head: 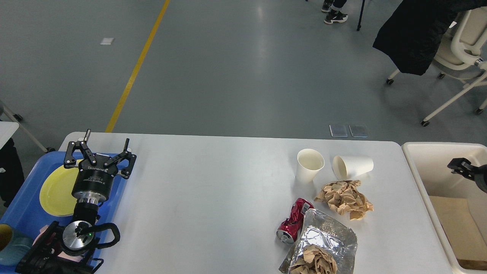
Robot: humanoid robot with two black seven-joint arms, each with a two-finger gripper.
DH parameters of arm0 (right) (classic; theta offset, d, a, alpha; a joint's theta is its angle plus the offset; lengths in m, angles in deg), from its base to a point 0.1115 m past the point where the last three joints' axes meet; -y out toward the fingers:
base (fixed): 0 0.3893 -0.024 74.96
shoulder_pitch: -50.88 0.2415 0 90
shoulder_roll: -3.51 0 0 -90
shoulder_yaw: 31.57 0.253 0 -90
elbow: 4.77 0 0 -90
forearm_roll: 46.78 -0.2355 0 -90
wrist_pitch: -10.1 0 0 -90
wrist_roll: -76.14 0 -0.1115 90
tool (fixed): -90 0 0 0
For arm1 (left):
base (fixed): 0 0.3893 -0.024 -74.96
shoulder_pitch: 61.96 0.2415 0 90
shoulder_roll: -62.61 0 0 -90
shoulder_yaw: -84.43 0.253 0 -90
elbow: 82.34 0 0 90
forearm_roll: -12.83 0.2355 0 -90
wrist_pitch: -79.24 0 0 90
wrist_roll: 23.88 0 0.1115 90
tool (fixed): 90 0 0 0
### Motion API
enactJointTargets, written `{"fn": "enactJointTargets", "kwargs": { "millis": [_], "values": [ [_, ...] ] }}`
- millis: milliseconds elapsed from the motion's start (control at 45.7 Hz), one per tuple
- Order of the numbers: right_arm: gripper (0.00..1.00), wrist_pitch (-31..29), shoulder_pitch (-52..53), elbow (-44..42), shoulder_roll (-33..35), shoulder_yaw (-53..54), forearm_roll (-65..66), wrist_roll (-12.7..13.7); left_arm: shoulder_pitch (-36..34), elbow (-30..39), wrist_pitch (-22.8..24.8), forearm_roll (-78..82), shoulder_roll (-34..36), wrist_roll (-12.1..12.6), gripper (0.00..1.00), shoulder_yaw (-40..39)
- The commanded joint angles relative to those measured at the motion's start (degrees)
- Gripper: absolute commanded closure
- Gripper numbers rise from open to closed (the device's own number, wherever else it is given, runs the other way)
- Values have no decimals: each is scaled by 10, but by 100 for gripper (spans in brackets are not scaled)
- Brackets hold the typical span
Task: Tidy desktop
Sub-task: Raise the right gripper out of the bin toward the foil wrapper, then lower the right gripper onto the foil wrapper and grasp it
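Both claws apart: left claw (99,146) upright, spread.

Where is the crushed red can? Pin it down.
In the head view, the red can lies on the desktop's right half, against the foil wrapper's left edge, below the upright paper cup.

So the desktop (213,198) is a big white top with rounded corners, mostly bare through the middle. Everything's bunched toward 4 o'clock: an upright white paper cup (309,165), another white cup (353,166) tipped on its side just beside it at 3 o'clock, crumpled brown paper (344,198) right below those, then a crushed red can (293,225) touching a foil wrapper (323,241) with more brown paper in it. A blue tray (28,213) sits over at the 9 o'clock edge.
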Motion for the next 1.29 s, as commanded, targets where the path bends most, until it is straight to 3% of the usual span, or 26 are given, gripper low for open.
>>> {"fn": "enactJointTargets", "kwargs": {
  "millis": [0, 197, 328, 482, 591, 723, 1073, 1270],
  "values": [
    [0, -77, 154, 115, -6, -80, 30, 1, 0, 0, 0, 1, 0, 0, 4, 0],
    [0, -223, 369, 235, -88, -182, 26, 32, 0, 0, 0, 1, 0, 1, 4, 0],
    [0, -314, 486, 311, -131, -200, 24, 33, 0, 0, 0, 0, 0, 1, 4, 0],
    [0, -342, 613, 428, -156, -198, 16, 33, 0, 0, 0, 0, 0, 1, 4, 0],
    [0, -379, 700, 478, -154, -205, -25, 34, 0, 0, 0, 0, 0, 1, 4, 0],
    [0, -381, 781, 515, -153, -207, -45, 34, 0, 0, 0, 1, 0, 1, 4, 0],
    [0, -381, 799, 528, -152, -201, -53, 33, 0, 0, 0, 1, 0, 1, 4, 0],
    [3, -381, 749, 531, -153, -194, -56, 33, 0, 0, 0, 1, 0, 1, 4, 0]
  ]
}}
